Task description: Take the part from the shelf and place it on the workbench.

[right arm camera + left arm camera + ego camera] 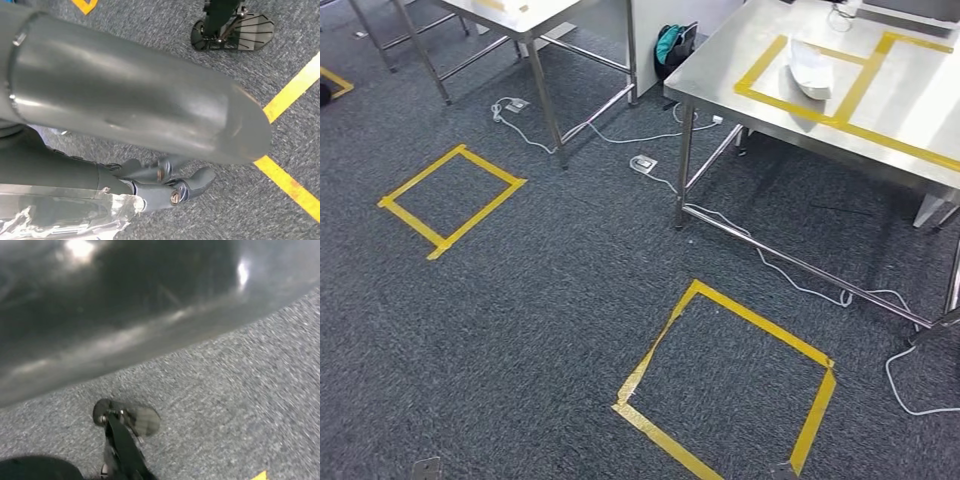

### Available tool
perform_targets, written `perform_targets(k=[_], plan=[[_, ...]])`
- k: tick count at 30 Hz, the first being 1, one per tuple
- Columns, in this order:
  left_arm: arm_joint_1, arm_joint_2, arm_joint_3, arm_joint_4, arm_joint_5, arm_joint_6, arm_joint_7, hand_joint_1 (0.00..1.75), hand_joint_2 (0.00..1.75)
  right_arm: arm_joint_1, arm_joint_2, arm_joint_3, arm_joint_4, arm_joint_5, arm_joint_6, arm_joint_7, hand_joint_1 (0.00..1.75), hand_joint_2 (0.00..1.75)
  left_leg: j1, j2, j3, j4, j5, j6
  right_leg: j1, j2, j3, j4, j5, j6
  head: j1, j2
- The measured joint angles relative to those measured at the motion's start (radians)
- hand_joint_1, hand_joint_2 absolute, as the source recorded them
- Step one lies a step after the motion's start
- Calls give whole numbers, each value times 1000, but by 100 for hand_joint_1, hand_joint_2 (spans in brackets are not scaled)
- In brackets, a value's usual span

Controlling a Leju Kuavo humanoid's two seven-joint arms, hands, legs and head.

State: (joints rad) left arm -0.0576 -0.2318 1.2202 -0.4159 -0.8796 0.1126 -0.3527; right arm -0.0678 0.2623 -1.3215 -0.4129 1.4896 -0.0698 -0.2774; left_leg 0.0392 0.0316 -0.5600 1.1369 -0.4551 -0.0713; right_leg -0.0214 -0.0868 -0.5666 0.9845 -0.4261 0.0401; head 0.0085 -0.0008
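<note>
The white part (pixel 812 68) lies on the steel workbench (pixel 743 60) at the far right of the head view, resting on the surface inside a rectangle of yellow tape (pixel 848 112) and touching nothing else. A second steel table (pixel 539 15) stands well apart to the left, with a teal and black bag (pixel 675 45) on the floor between the two. White cables (pixel 803 285) trail over the grey carpet under the workbench, and two yellow tape squares mark the floor – one at left (pixel 452 200), one nearer (pixel 727 385).

The right hand (pixel 162 182) hangs above the carpet near a yellow tape line (pixel 290 185). Its dark fingers (pixel 196 181) lie stretched out side by side, apart from the thick grey thumb (pixel 132 100), and hold nothing. Clear plastic film (pixel 68 212) wraps the part of the hand behind them.

The left hand (pixel 113 315) shows as a dark, blurred bulk over the carpet – I cannot tell how its fingers lie.
</note>
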Motion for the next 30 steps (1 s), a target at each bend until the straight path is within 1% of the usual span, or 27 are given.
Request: perform_targets(k=[1,2,3,4,5,6,7,9,10,11,12,13,14,15,16,17,18,20,21,22,24,25,26,27,28,29,30], plan=[[-2,-2,-3,1,-8,-10,-6,0,0,0,-2,0,0,0,0,-2,0,0,-1,21,48,-74,-6,1,-1,-11,-5,2,5,7,0,0],[-5,-4,-6,1,-16,-22,-13,0,0,-1,-3,0,0,0,0,-5,0,0,-5,35,81,-133,-19,6,-2,-22,-9,4,11,16,0,0],[-6,-4,-10,2,-23,-31,-20,0,0,-1,-4,1,0,0,0,-7,0,0,-13,36,94,-168,-33,16,-4,-33,-13,6,18,25,1,0],[-5,-3,-12,2,-28,-36,-24,0,0,-2,-3,1,1,0,0,-10,0,0,-20,25,90,-180,-40,30,-10,-45,-16,6,25,34,2,0],[-1,-3,-13,2,-30,-39,-26,0,0,-2,-2,1,2,0,0,-11,0,0,-24,15,84,-182,-38,42,-16,-41,-21,9,24,41,4,0],[5,-2,-13,2,-30,-40,-27,0,0,-2,-1,1,3,0,0,-12,0,0,-28,5,77,-180,-33,54,-20,-22,-29,24,9,44,6,0],[9,-1,-13,3,-30,-40,-28,0,0,1,1,1,4,0,0,-12,0,0,-31,-5,72,-181,-26,66,-21,6,-44,60,-20,44,7,0],[10,1,-13,3,-30,-42,-29,0,0,5,2,1,6,0,0,-12,0,0,-39,-27,58,-180,-12,85,-13,65,-94,193,-101,36,9,0],[8,1,-13,3,-31,-43,-29,0,0,7,2,1,6,0,0,-12,0,0,-46,-41,50,-179,-5,92,-6,77,-118,261,-131,29,9,0],[9,0,-13,3,-31,-45,-29,0,0,8,2,1,7,0,1,-12,0,0,-52,-55,43,-179,1,97,1,83,-131,303,-146,22,9,0],[10,-2,-13,3,-31,-47,-30,0,0,9,2,1,7,0,1,-12,0,0,-59,-69,36,-178,8,100,9,87,-124,304,-142,12,9,0],[12,-3,-13,3,-32,-48,-30,0,0,9,2,1,7,0,1,-12,0,0,-63,-84,31,-178,13,102,18,92,-95,263,-120,1,8,0],[13,-3,-13,3,-32,-49,-30,0,0,8,2,1,7,0,1,-12,0,0,-66,-98,27,-177,19,102,25,105,-51,192,-91,-10,8,0],[13,-4,-13,3,-32,-49,-30,0,0,7,1,1,7,0,1,-12,0,0,-69,-111,23,-177,24,102,28,130,-7,116,-71,-20,8,0],[12,-5,-13,3,-33,-50,-31,0,0,6,1,1,6,0,1,-13,0,0,-70,-122,19,-174,28,100,30,151,26,57,-58,-25,8,0],[11,-5,-13,3,-34,-52,-32,0,0,4,1,1,6,0,2,-13,0,0,-70,-132,14,-172,31,97,31,166,45,21,-54,-26,7,0],[12,-6,-13,3,-35,-54,-32,0,0,3,1,1,6,0,2,-14,0,0,-68,-141,8,-171,35,93,31,170,51,8,-56,-27,7,0],[15,-6,-13,3,-38,-59,-33,0,0,2,2,1,6,0,3,-15,0,0,-65,-153,-4,-168,41,84,31,146,53,0,-44,-30,6,0],[16,-6,-13,3,-38,-61,-34,0,0,2,3,1,6,0,3,-15,0,0,-65,-141,-12,-158,34,79,29,133,54,-5,-38,-35,4,0],[17,-6,-13,2,-38,-62,-35,0,0,2,4,1,6,0,4,-16,0,0,-65,-119,-27,-130,13,73,26,120,52,-10,-32,-39,1,0],[15,-8,-13,2,-39,-65,-36,0,0,6,4,1,5,0,4,-16,0,0,-57,-66,-81,-14,-60,57,24,90,47,-14,-26,-41,-7,0],[13,-8,-12,2,-40,-65,-36,0,0,8,4,1,5,0,4,-16,0,0,-49,-53,-111,56,-93,49,23,74,44,-14,-24,-41,-9,0],[13,-9,-12,2,-41,-66,-36,0,0,9,4,1,5,0,4,-16,0,0,-41,-47,-131,107,-111,41,22,57,41,-13,-23,-39,-9,0],[14,-10,-12,2,-41,-66,-36,0,0,10,4,1,5,0,4,-16,0,0,-34,-43,-134,124,-111,35,20,42,39,-13,-22,-36,-8,0],[15,-10,-12,2,-42,-66,-36,0,0,9,4,1,5,0,5,-16,0,0,-27,-38,-117,99,-91,28,17,28,37,-13,-21,-32,-9,0],[16,-10,-12,2,-43,-66,-36,0,0,8,4,1,5,0,6,-16,0,0,-21,-28,-81,40,-60,21,13,16,36,-12,-20,-26,-9,0],[16,-12,-12,2,-45,-66,-36,0,0,7,3,1,4,0,8,-17,0,0,-15,-2,-38,-33,-30,13,12,5,36,-10,-21,-19,-10,0]])
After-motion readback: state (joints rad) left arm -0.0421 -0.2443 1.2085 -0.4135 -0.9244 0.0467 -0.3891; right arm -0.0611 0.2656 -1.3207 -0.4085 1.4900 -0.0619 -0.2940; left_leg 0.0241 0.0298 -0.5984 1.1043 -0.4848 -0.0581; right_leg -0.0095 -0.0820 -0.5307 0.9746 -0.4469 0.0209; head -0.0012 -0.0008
